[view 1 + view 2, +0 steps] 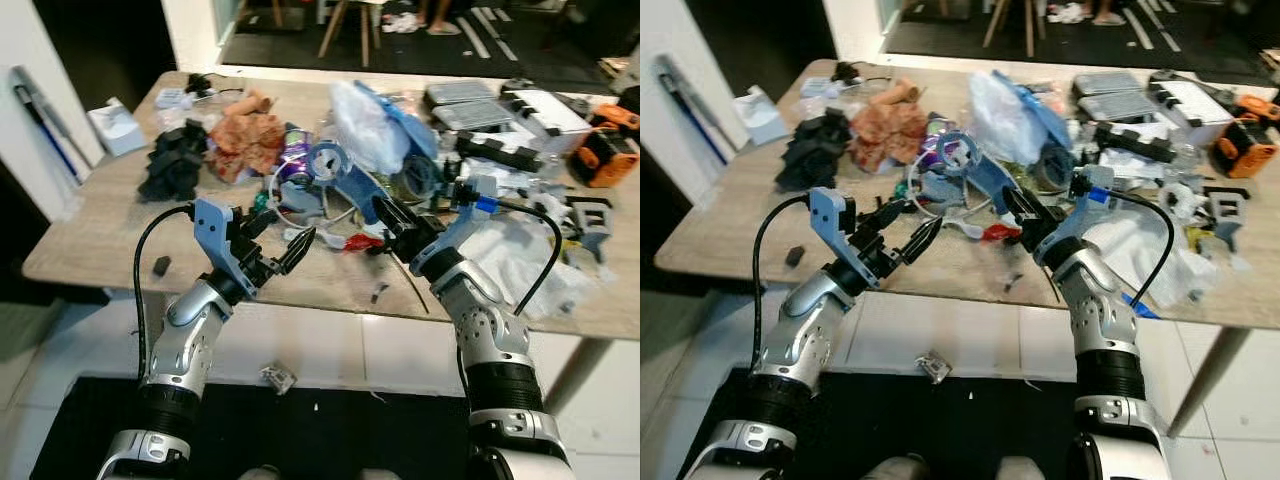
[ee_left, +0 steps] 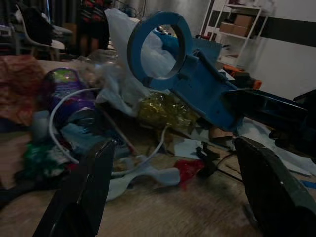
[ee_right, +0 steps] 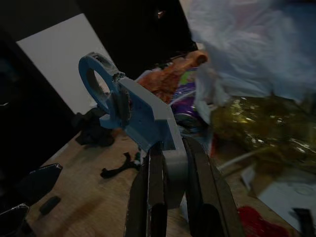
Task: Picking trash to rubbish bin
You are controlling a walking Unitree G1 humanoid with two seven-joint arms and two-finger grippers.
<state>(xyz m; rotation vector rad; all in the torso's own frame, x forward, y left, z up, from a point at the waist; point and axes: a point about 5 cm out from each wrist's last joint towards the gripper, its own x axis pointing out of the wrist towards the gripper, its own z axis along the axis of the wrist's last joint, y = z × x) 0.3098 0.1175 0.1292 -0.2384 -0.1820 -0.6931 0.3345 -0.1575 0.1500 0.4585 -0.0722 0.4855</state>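
Black fingers of the left gripper (image 1: 283, 252) stand spread wide above the wooden table (image 1: 90, 235) near its front edge, while the right gripper (image 1: 392, 226) pinches the blue plastic piece (image 1: 345, 178) with a ring at its end, lifted over the trash pile (image 1: 330, 150) beyond.

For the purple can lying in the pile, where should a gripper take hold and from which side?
Judging by its pose, grip the purple can across its round body, coming from above. It lies on its side among the clutter, with a white cable curving over it and the blue ring-ended part held by the right gripper close beside it, so a side approach looks blocked.
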